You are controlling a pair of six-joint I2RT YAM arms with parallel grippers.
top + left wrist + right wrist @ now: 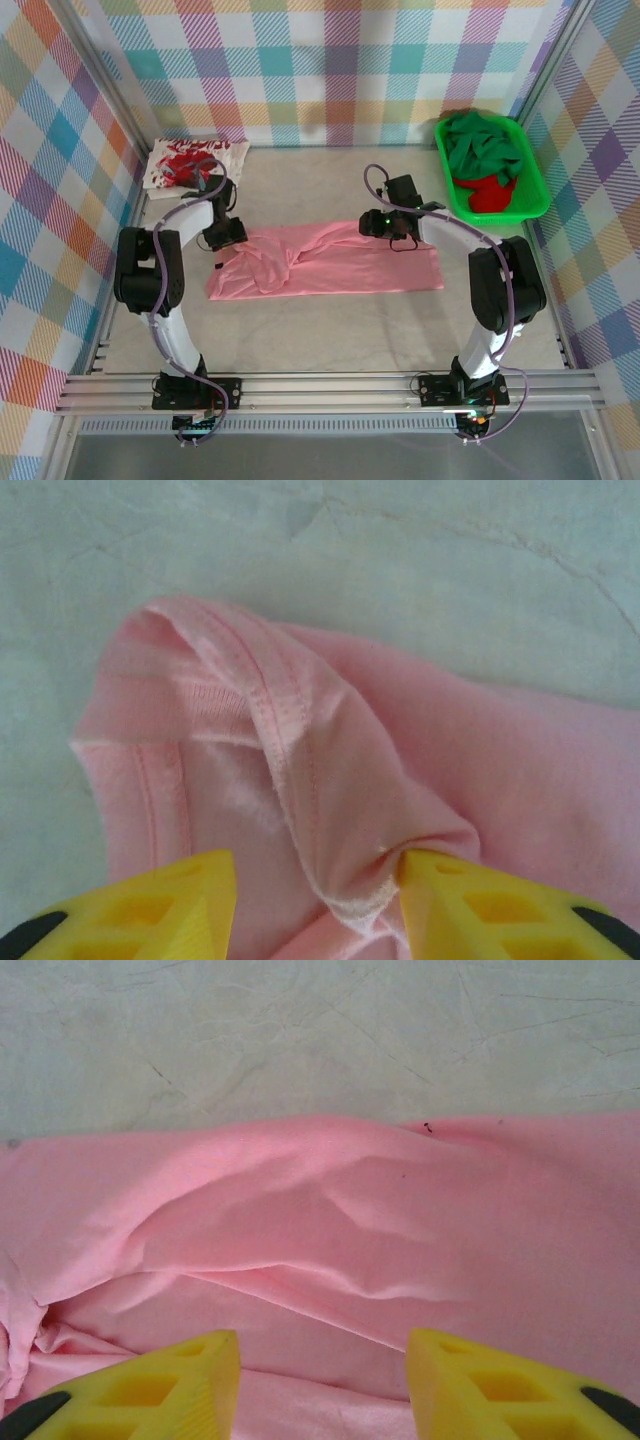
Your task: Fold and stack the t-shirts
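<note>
1. A salmon-pink soft cloth t-shirt (330, 272) lies flat and rumpled across the middle of the pale grey table (330, 340), stretched from left to right in the overhead view.
2. The left gripper (222, 240) sits low over the shirt's upper left corner. In the left wrist view its yellow plastic fingers (150, 910) stand spread apart at the bottom of the frame. A raised, hemmed fold of the pink cloth runs down into the gap and touches the inner edge of the finger on the right side of the frame. The cloth is not squeezed.
3. The right gripper (385, 228) hovers at the shirt's upper edge, right of centre in the overhead view. Its yellow fingers (500, 1390) are likewise spread wide, with creased pink cloth below and between them and nothing pinched.
4. A white t-shirt with red splashy print (195, 165) lies folded in the table's upper left corner, well apart from the pink one.
5. A bright green plastic tray (505, 216) sits in the upper right of the frame. It holds a bunched dark green t-shirt (480, 150) towards the back and a red t-shirt (492, 195) at its near end.
</note>
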